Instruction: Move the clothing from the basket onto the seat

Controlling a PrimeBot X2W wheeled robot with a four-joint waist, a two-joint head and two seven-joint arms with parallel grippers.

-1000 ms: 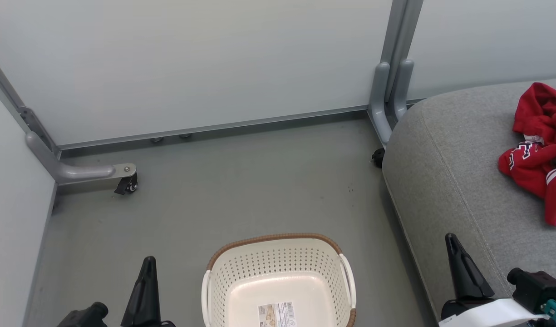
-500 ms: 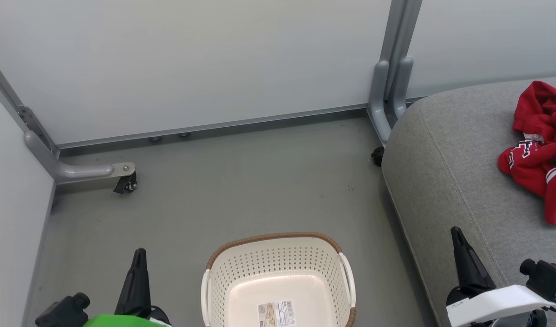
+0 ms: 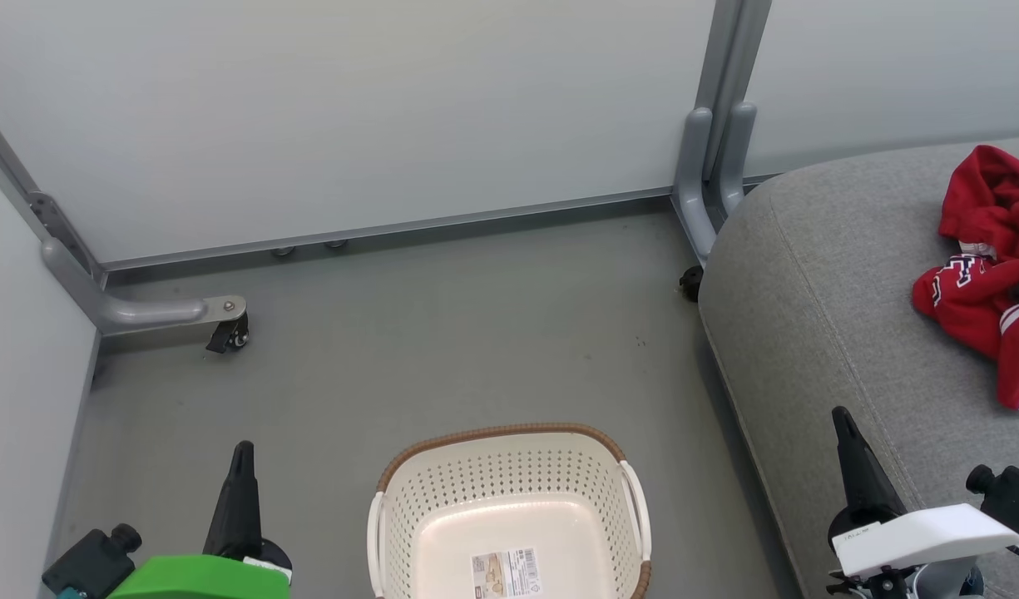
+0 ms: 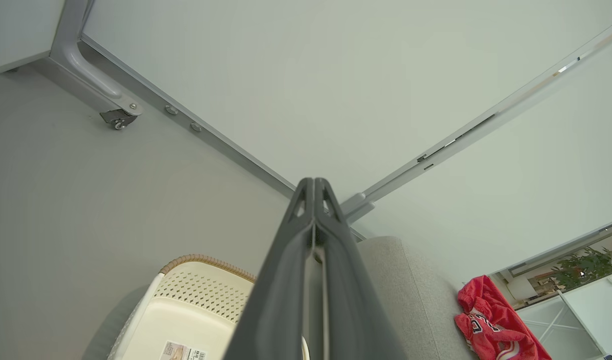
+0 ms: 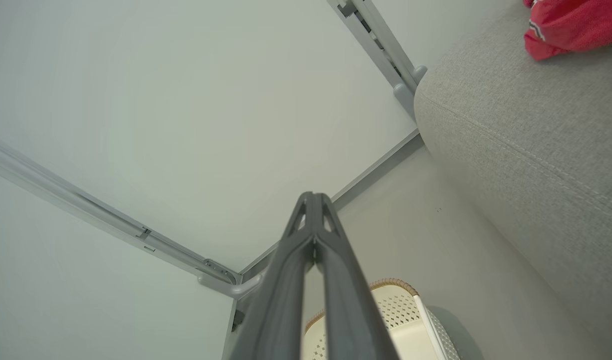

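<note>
The cream basket [image 3: 509,478] stands on the floor at bottom centre, holding nothing but the paper label [image 3: 505,572] on its bottom. Red clothing [image 3: 987,274] with a black-and-white emblem and striped trim lies bunched on the grey seat [image 3: 817,299] at the right. My left gripper [image 3: 242,453] is shut and holds nothing, left of the basket. Over the seat's front edge my right gripper [image 3: 842,418] is also shut, with nothing between its fingers. The left wrist view shows shut fingers [image 4: 313,187], the basket [image 4: 196,290] and the clothing [image 4: 490,325]. In the right wrist view the fingers [image 5: 313,200] are together.
Pale partition panels [image 3: 351,116] close the back and left. A grey post with feet [image 3: 713,166] stands by the seat's corner. A castor foot [image 3: 226,329] juts out at the left. A small dark wheel [image 3: 690,283] sits beside the seat. Open grey floor [image 3: 442,341] lies beyond the basket.
Both grippers have moved slightly forward and outward, the left one leftward and the right one rightward. The basket and the clothing have stayed put.
</note>
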